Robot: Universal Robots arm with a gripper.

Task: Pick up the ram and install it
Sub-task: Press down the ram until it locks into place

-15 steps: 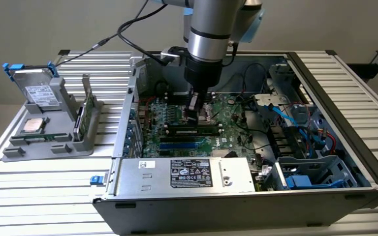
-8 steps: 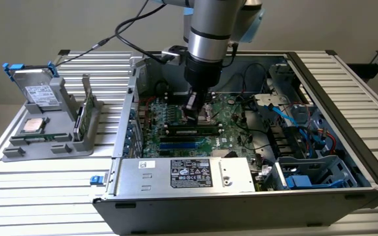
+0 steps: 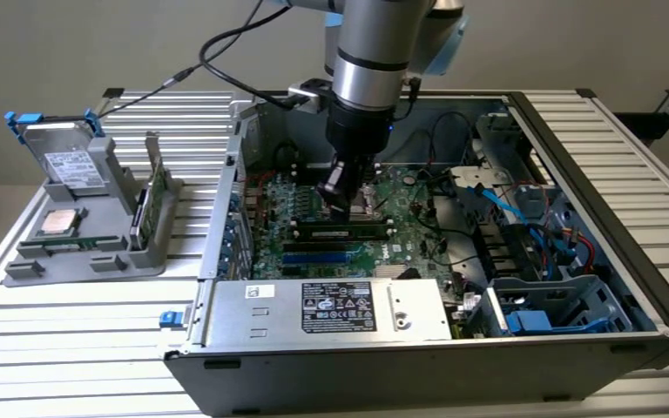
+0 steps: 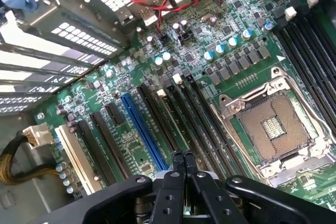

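The gripper (image 3: pixel 341 196) hangs low over the motherboard (image 3: pixel 410 209) inside the open case (image 3: pixel 613 174), its fingers (image 4: pixel 184 163) pressed together with nothing between them. The ram (image 3: pixel 337 232) lies flat along a slot just at 6 o'clock from the fingertips in the exterior view, so it looks set in place, or nearly so.

Judging from this, the risk is a stick that sits in the slot but is not fully seated: if one end is high, the latches will not catch. Pressing down with closed fingertips off the stick's centre could tilt it or skid onto neighbouring parts.

The exterior view gives the whole case, the power supply (image 3: pixel 334 306) at 6 o'clock, and a grey holder (image 3: pixel 91 226) at 9 o'clock outside the case. The wrist view gives what the arm hides there: the empty processor socket (image 4: pixel 273 129), a blue slot (image 4: pixel 143 129), and the closed fingertips above the long black slots (image 4: pixel 181 108). I cannot make out the ram itself in that view.
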